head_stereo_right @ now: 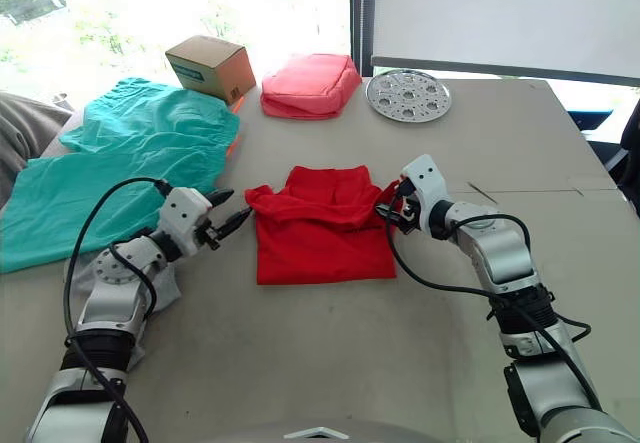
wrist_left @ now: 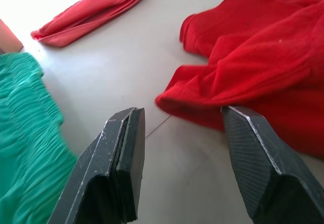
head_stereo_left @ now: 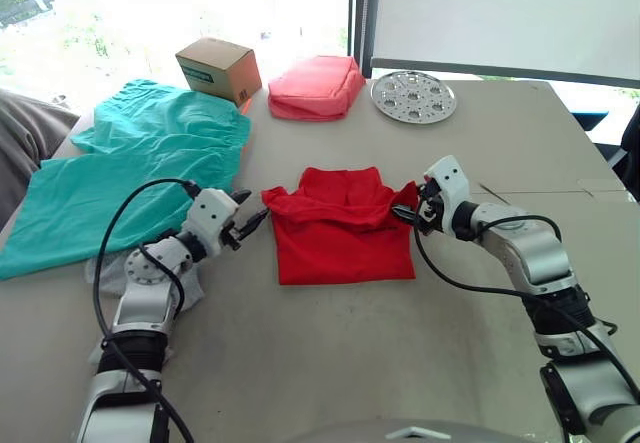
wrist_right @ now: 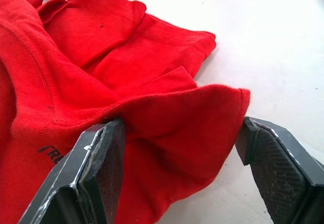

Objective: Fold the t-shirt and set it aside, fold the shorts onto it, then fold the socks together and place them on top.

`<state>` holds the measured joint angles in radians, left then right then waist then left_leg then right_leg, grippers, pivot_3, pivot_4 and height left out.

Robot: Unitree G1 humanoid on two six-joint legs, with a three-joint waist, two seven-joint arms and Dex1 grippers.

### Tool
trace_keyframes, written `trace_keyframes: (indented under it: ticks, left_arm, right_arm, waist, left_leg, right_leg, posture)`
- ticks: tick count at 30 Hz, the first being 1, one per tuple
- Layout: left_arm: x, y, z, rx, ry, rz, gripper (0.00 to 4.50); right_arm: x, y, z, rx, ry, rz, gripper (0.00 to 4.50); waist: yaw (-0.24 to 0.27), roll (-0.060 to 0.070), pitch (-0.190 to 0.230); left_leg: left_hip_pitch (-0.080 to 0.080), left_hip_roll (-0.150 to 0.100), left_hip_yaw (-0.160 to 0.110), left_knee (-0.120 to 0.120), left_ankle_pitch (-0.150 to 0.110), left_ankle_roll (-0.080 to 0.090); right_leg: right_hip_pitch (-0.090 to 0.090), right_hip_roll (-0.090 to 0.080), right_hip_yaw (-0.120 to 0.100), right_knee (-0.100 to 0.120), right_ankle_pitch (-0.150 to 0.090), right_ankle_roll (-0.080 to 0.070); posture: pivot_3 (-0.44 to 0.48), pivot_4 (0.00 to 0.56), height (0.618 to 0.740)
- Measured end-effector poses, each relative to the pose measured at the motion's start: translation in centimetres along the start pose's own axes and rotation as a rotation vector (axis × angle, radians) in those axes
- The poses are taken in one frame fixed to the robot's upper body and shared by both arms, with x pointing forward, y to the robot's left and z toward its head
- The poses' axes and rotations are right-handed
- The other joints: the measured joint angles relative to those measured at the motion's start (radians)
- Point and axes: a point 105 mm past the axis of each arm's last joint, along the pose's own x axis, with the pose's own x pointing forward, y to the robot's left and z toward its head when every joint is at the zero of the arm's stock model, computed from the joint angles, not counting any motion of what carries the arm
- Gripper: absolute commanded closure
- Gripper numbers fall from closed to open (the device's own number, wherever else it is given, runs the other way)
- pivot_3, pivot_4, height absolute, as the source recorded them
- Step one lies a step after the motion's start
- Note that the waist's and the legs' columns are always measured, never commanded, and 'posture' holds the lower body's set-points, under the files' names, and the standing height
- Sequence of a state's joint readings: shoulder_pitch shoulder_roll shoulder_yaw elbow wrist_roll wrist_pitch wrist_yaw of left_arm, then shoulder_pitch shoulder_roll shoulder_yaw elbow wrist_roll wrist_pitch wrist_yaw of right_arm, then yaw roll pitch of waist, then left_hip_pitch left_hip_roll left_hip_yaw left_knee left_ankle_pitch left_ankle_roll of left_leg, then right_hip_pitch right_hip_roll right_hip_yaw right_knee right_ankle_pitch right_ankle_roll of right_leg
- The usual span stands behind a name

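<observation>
The red t-shirt [head_stereo_left: 340, 231] lies partly folded at the table's middle, its collar toward the far side. My left gripper [head_stereo_left: 255, 225] is open just off the shirt's left corner [wrist_left: 192, 100], fingers low over the table. My right gripper [wrist_right: 187, 148] is open too, with the shirt's right edge bunched between its two fingers. The teal shorts [head_stereo_left: 130, 163] are spread flat at the far left. A bit of the light grey socks [head_stereo_left: 112, 271] shows under my left forearm.
At the back of the table stand a cardboard box [head_stereo_left: 218, 69], a coral-pink pouch [head_stereo_left: 315, 87] and a round perforated metal plate [head_stereo_left: 413, 95]. A person's grey sleeve [head_stereo_left: 25, 133] rests at the left edge.
</observation>
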<state>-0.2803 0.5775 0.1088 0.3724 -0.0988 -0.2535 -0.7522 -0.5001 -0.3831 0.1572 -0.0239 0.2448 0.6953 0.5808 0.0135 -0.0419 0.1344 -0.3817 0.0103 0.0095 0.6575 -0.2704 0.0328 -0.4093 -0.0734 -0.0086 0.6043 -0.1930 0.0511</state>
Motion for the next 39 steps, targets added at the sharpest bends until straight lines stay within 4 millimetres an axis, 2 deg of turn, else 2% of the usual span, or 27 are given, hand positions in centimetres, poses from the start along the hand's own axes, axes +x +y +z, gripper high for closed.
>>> trace_keyframes:
  ticks: [8,15,21,23,27,30,33,39]
  left_arm:
    - [1.9,0.2,0.0,-0.047,-0.006,0.056,1.88]
    - [2.2,1.1,-1.6,-0.312,0.100,0.087,1.88]
    - [2.5,1.8,-0.8,-0.517,0.095,0.071,1.88]
    - [2.4,1.9,-0.9,-0.568,0.114,0.071,1.88]
    - [2.1,2.2,-0.9,-0.545,0.168,0.060,1.88]
    - [2.1,1.8,-0.6,-0.561,0.175,0.036,1.88]
    - [1.9,0.8,-0.1,-0.598,0.165,-0.017,1.88]
    - [1.7,0.1,0.1,-0.649,0.181,-0.058,1.88]
  right_arm:
    - [0.1,0.5,0.5,0.002,-0.018,0.007,0.95]
    - [0.2,0.4,1.3,0.068,-0.043,0.006,0.95]
    - [0.3,-0.7,3.8,0.230,-0.118,-0.003,0.95]
    - [0.4,-1.0,3.6,0.273,-0.102,-0.011,0.95]
    - [0.4,-1.5,2.9,0.297,-0.063,-0.030,0.95]
    - [-0.1,-1.7,2.7,0.296,-0.049,-0.027,0.95]
    - [-1.6,-1.9,2.6,0.267,-0.052,-0.019,0.95]
    - [-3.7,-2.0,2.2,0.207,-0.018,-0.011,0.95]
  waist:
    - [-0.001,0.000,0.000]
    - [-0.004,0.000,0.000]
    - [-0.003,0.000,0.000]
    - [-0.004,0.000,0.000]
    - [-0.005,0.000,0.000]
    - [-0.004,0.001,0.001]
    - [-0.002,0.001,0.001]
    - [-0.005,0.001,0.000]
  left_leg:
    - [0.000,0.000,0.000,0.000,0.000,0.000]
    - [0.000,0.000,0.000,0.000,0.000,0.000]
    - [0.000,0.000,-0.002,0.000,0.000,0.000]
    - [0.000,0.000,-0.002,0.000,0.000,0.000]
    - [0.000,-0.001,-0.001,0.000,0.000,0.000]
    - [0.000,0.000,-0.002,-0.001,0.000,0.000]
    - [0.000,0.000,-0.002,-0.001,0.000,0.000]
    - [0.000,0.000,-0.001,-0.001,0.000,0.000]
  right_leg:
    - [0.000,0.000,0.000,0.000,0.000,0.000]
    - [0.000,0.001,0.000,0.002,0.000,0.000]
    - [0.000,0.001,0.000,0.003,0.000,0.000]
    - [0.000,0.001,0.000,0.003,0.000,0.000]
    - [0.000,0.001,0.000,0.002,0.000,0.000]
    - [0.000,0.001,0.000,0.002,0.000,0.000]
    - [0.000,0.001,0.000,0.002,0.000,0.000]
    - [0.000,0.001,0.000,0.000,0.000,0.000]
  posture:
    - [0.000,0.150,0.739]
    - [0.000,0.150,0.739]
    - [0.000,0.150,0.739]
    - [0.000,0.150,0.739]
    - [0.000,0.150,0.739]
    - [0.000,0.150,0.739]
    - [0.000,0.150,0.739]
    - [0.000,0.150,0.739]
